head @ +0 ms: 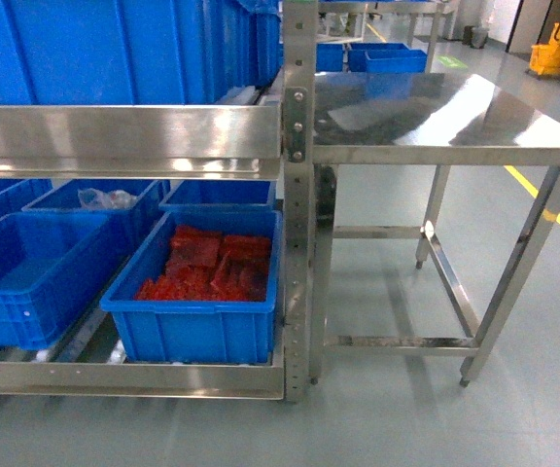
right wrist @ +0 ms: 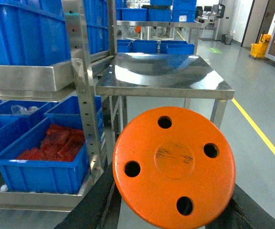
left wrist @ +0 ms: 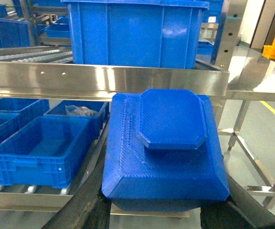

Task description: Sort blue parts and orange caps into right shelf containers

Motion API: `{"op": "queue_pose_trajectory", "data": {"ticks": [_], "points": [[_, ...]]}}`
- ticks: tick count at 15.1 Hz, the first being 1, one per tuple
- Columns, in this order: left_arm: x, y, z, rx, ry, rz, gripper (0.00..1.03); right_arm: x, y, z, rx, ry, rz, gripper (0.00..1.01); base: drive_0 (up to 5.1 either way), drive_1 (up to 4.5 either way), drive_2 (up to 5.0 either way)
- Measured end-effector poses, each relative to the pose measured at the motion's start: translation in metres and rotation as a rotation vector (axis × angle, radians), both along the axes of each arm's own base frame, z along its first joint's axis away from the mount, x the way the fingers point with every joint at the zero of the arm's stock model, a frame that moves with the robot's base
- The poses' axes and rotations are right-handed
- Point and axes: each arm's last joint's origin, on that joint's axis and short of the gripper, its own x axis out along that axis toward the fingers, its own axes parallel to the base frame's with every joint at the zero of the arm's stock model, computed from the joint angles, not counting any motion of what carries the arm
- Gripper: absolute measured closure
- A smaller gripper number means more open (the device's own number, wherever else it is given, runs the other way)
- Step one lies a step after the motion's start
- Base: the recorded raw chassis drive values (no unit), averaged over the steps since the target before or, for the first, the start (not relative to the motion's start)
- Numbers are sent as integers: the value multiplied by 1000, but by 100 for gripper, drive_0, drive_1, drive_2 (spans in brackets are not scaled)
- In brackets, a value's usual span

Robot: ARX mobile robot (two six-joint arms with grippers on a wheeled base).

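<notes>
In the left wrist view my left gripper (left wrist: 163, 212) is shut on a blue part (left wrist: 166, 157), a chamfered block with a raised octagonal top, held in front of the rack. In the right wrist view my right gripper (right wrist: 173, 214) is shut on an orange cap (right wrist: 174, 164), a round disc with several holes. The blue shelf containers sit on the rack's lower roller shelf: one holds red pieces (head: 197, 336) (right wrist: 42, 176), and the one to its left is empty (head: 27, 292) (left wrist: 42, 160). Neither gripper shows in the head view.
A steel upright post (head: 297, 195) separates the rack from a steel table (head: 455, 126) on the right. Large blue crates (head: 115, 49) stand on the upper shelf. Behind the empty crate, another crate holds a clear bag (head: 105, 198). A yellow mop bucket (head: 552, 49) stands far back.
</notes>
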Motion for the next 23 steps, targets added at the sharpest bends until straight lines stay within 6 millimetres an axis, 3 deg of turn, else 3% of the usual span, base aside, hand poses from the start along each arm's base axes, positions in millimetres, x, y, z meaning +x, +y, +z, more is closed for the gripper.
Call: {"op": "queue_pose_trajectory", "data": {"ticks": [23], "points": [[0, 0, 0, 0, 1, 0, 60, 0, 0, 0, 0, -2, 0, 59, -493, 243, 243]]}}
